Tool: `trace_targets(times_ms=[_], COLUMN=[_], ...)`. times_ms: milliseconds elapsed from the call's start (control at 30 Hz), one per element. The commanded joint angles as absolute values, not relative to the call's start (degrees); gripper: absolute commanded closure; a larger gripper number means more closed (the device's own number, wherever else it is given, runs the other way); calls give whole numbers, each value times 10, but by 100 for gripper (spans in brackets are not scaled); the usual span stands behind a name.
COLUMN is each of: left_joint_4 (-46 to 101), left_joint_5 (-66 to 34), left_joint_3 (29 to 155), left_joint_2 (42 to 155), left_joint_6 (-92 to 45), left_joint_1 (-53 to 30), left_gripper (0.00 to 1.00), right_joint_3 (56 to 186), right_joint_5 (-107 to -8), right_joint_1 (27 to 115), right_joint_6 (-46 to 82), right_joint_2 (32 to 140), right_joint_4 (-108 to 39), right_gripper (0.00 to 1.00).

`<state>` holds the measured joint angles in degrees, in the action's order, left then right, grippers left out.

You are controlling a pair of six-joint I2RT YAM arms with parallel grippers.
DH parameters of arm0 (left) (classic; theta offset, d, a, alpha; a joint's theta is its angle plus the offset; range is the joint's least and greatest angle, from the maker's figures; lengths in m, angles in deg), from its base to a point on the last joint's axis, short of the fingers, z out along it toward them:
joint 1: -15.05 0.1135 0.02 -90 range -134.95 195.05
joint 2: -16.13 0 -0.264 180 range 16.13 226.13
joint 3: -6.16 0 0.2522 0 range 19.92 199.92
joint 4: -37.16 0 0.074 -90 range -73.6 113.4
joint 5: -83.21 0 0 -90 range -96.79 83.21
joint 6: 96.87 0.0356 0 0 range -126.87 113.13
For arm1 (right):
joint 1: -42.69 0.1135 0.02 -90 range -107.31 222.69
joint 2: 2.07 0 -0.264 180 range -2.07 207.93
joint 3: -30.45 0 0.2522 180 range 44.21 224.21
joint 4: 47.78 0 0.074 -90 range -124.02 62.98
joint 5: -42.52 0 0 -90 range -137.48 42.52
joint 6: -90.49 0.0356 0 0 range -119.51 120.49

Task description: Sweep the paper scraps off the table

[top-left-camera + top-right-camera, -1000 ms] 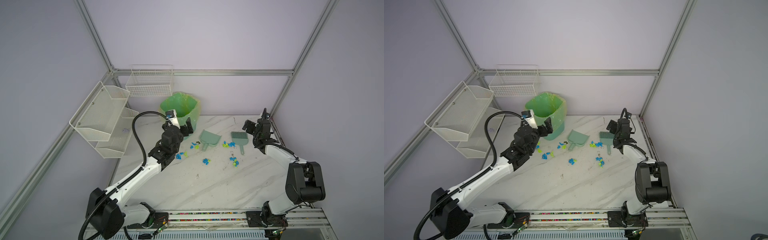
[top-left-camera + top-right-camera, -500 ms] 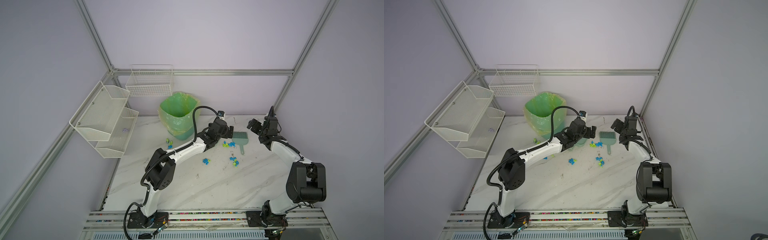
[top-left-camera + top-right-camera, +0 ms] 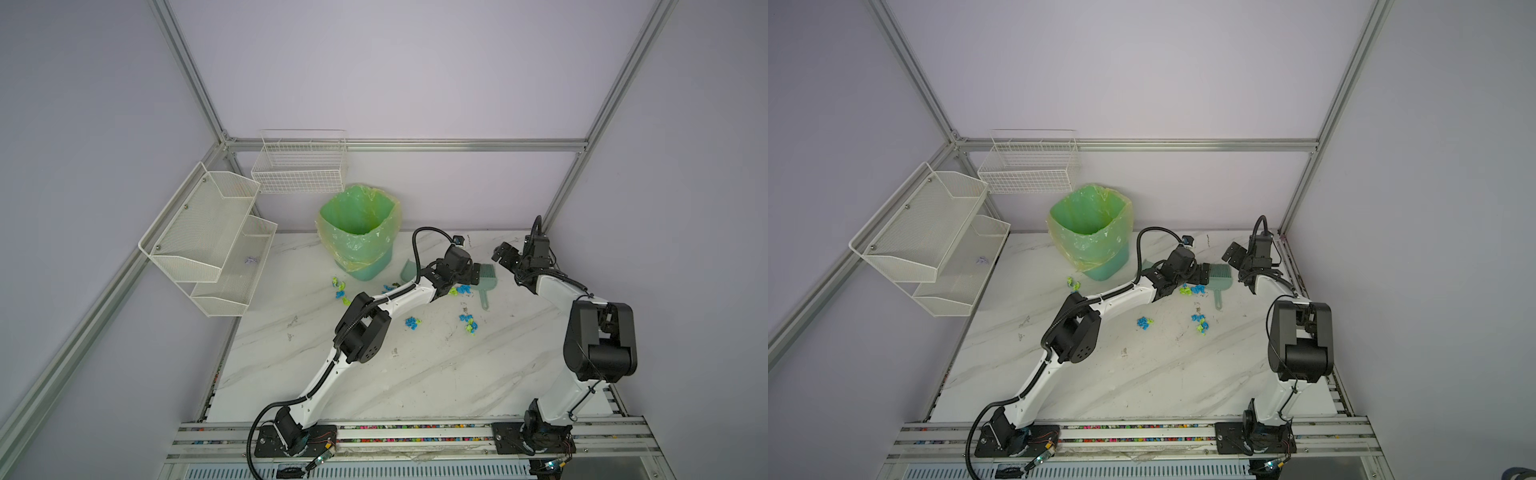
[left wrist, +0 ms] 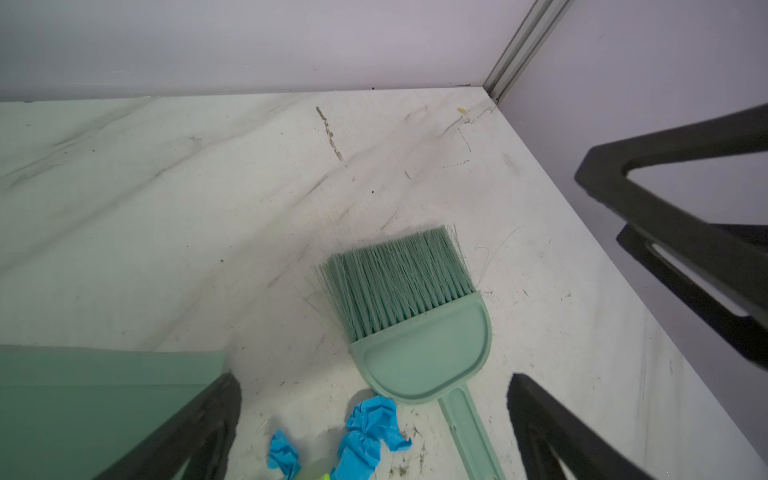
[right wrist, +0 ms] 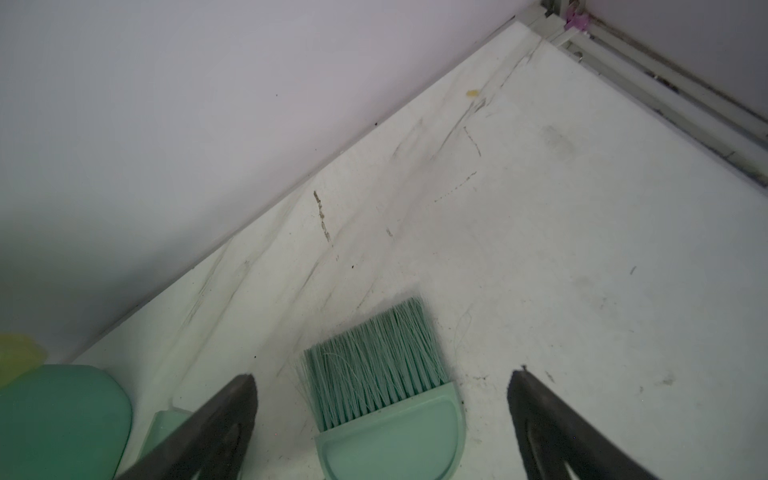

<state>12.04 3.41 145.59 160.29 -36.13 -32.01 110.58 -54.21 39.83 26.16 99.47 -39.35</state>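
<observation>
Blue and lime-green paper scraps lie in small clusters on the marble table (image 3: 415,374): near the bin (image 3: 340,289), mid-table (image 3: 412,322) (image 3: 1200,324), and by the brush (image 4: 370,432). A mint-green brush (image 3: 486,276) (image 3: 1219,276) lies flat with its bristles toward the back wall. My left gripper (image 3: 473,272) (image 4: 374,380) hovers open just over the brush head, holding nothing. My right gripper (image 3: 503,253) (image 5: 382,378) is open above the brush's bristle end. A mint dustpan (image 3: 408,269) (image 4: 83,399) is partly hidden behind my left arm.
A green bin (image 3: 359,232) (image 5: 58,419) lined with a yellowish bag stands at the back. White mesh shelves (image 3: 208,237) and a wire basket (image 3: 299,166) hang on the left and back walls. My two grippers are close together near the back right corner.
My left arm has swung from beside the bin across to the right, over the dustpan, to the brush. My right gripper has lowered slightly. Both stayed open.
</observation>
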Motion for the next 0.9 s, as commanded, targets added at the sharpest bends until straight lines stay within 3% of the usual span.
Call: trace_targets(times_ms=[0,267,467,867], left_joint_4=[151,167,191,192], left_joint_5=[15,-9,-5,14], left_joint_3=[1547,1590,1592,1635], left_joint_2=[1623,1690,1723,1768], left_joint_6=[-376,-421,-475,-494], left_joint_1=[-321,-309,-307,-307], left_gripper=[0,0,17,28], right_joint_3=[1128,1120,1113,1092], right_joint_5=[-568,-559,-554,-549], right_joint_1=[397,397,397,393], right_joint_6=[261,252,249,245], right_joint_2=[1002,1000,992,971], right_joint_4=[-404,-408,-412,-416], right_gripper=[3,3,3,3])
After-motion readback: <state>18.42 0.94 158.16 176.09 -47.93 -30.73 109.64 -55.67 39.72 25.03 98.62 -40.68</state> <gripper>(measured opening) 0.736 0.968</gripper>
